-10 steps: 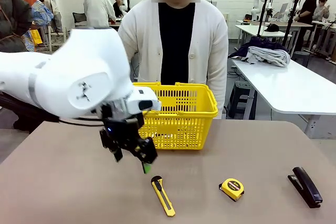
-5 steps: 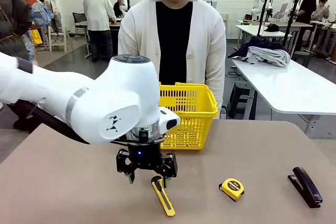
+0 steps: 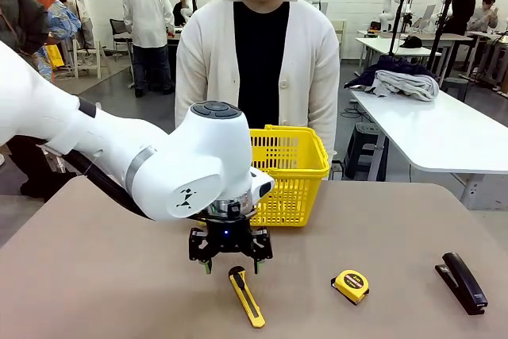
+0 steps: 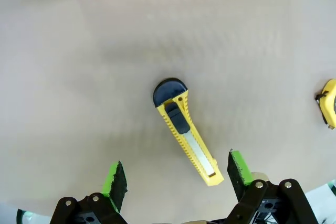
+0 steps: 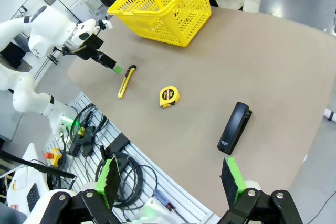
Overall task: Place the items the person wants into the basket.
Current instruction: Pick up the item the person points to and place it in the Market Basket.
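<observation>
Left hand (image 3: 231, 267), fingers apart, hangs just above the utility knife (image 3: 247, 298); its long axis crosses the finger gap obliquely.

A: Worktop (image 3: 95, 275)?
B: Matt, smooth, beige. No glare.
A: Utility knife (image 4: 186, 141)?
B: Yellow plastic with ribbed edges. Black plastic end cap and slider. Pale grey strip down the middle, can't tell if it's metal.
A: Basket (image 3: 295, 166)?
B: Yellow plastic lattice, slight sheen.
A: Tape measure (image 3: 350, 285), stapler (image 3: 461, 282)?
B: Tape measure has a yellow plastic case. Stapler is black and glossy.
A: Left tool (image 3: 231, 266)?
B: Black matt body, bright green pads (image 4: 110, 179) that look rubbery. Arm shell (image 3: 182, 172) is glossy white plastic.
A: Cardigan (image 3: 309, 77)?
B: White cloth, soft, matt.
</observation>
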Controlling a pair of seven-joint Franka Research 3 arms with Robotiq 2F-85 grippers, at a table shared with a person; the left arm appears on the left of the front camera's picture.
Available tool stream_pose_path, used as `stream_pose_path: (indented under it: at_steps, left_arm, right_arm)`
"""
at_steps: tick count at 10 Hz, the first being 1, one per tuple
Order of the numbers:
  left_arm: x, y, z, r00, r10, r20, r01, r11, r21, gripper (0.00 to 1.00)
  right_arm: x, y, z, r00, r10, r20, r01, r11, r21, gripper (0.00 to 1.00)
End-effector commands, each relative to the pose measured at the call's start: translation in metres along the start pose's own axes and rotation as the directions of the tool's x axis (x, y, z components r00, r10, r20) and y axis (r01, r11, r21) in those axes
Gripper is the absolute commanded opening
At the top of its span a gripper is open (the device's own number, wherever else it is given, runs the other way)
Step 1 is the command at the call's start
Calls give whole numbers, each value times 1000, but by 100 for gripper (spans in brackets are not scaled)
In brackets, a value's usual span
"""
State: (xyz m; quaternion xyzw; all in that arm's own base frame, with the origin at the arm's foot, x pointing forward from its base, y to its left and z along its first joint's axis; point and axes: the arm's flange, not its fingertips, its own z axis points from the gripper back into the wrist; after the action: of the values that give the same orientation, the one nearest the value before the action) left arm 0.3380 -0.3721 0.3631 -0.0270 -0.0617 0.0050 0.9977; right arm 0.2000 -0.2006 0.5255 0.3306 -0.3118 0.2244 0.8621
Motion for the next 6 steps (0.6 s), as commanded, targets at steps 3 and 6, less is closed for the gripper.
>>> stream_pose_path:
  at_steps: [3,6]
  left_arm:
    - [6,-19,-22,997,74,33,-74,997,-15,100]
    - [11,-25,-40,997,71,-6,-71,997,-8,100]
  right_arm:
    - [0,-1,-1,1000,10,23,-10,1000,19,100]
    - [0,-1,-1,1000,10,23,-10,1000,19,100]
